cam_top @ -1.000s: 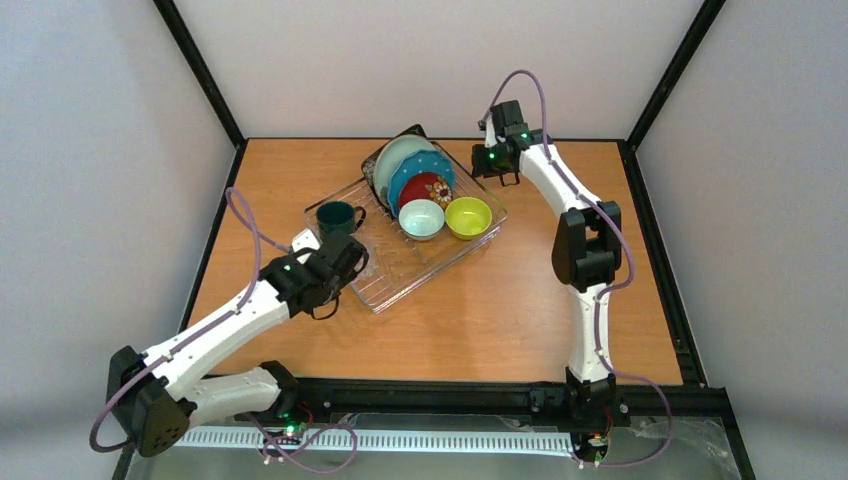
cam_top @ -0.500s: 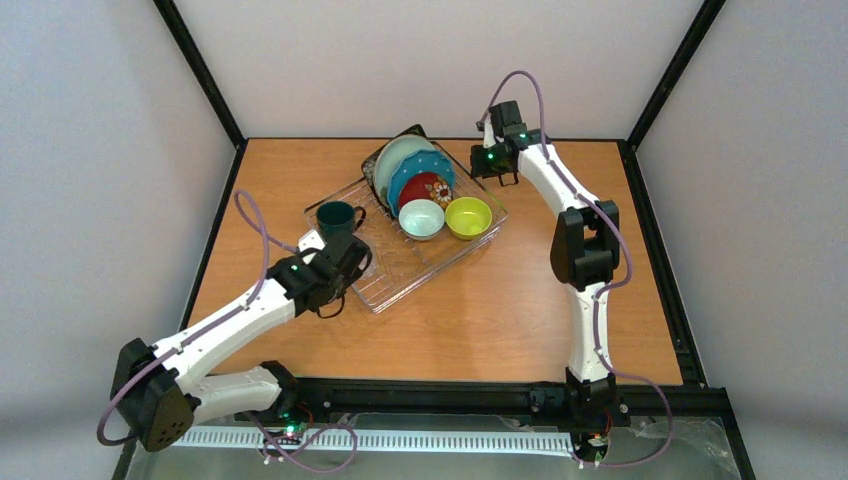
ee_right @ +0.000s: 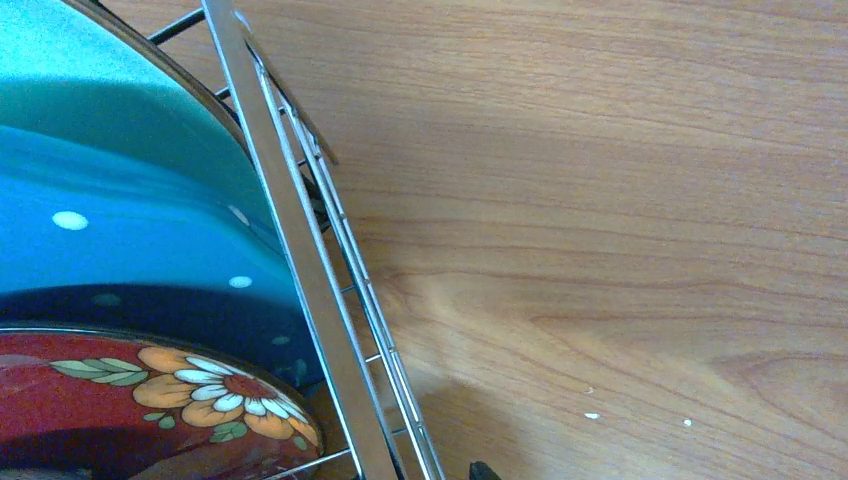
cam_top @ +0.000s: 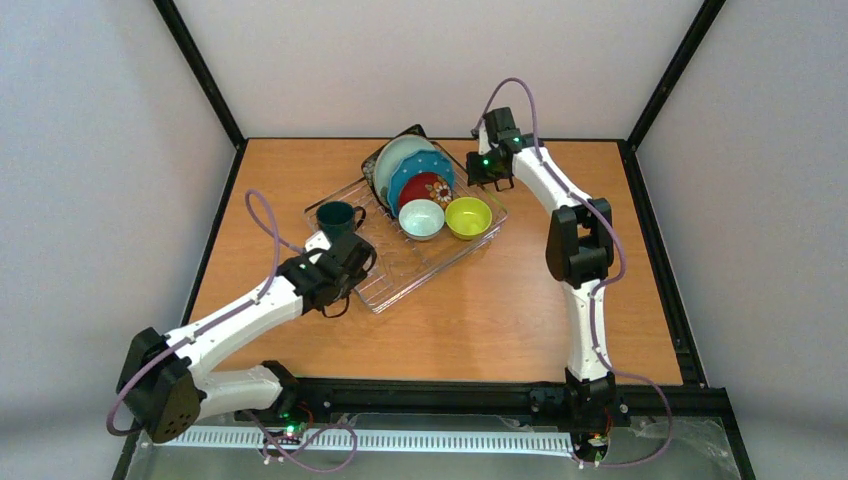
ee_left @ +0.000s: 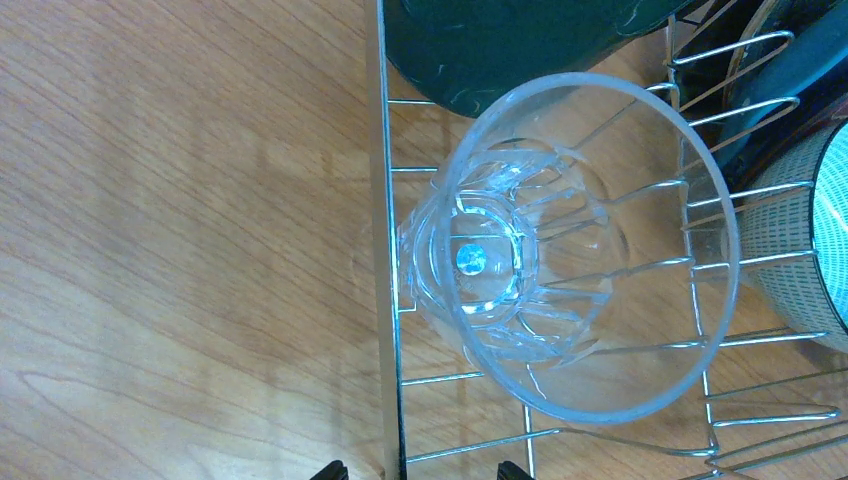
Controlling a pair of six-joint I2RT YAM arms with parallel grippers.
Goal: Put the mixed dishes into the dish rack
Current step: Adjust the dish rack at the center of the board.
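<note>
My left gripper point(ee_left: 422, 472) released over glass cup point(ee_left: 560, 250) at rack point(ee_left: 385, 200) edge, mug point(ee_left: 500, 40) beside it, right gripper point(cam_top: 495, 175) near plates point(cam_top: 415, 175), grip unclear

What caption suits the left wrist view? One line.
A clear glass cup at the edge of the dish rack, beside the dark green mug.

The dish rack's point(ee_right: 292, 245) silvery rim runs as a slanted bar from the top edge down to the bottom, with thin wires just beside it on the right. Left of the rim three plates stand close together: the pale mint plate point(ee_right: 90, 90) at the top, the blue dotted plate point(ee_right: 130, 240) below it, and the small red floral plate point(ee_right: 100, 400) lowest. Right of the rack lies bare wooden desk point(ee_right: 620, 200) with a few white specks point(ee_right: 590, 415).
</note>
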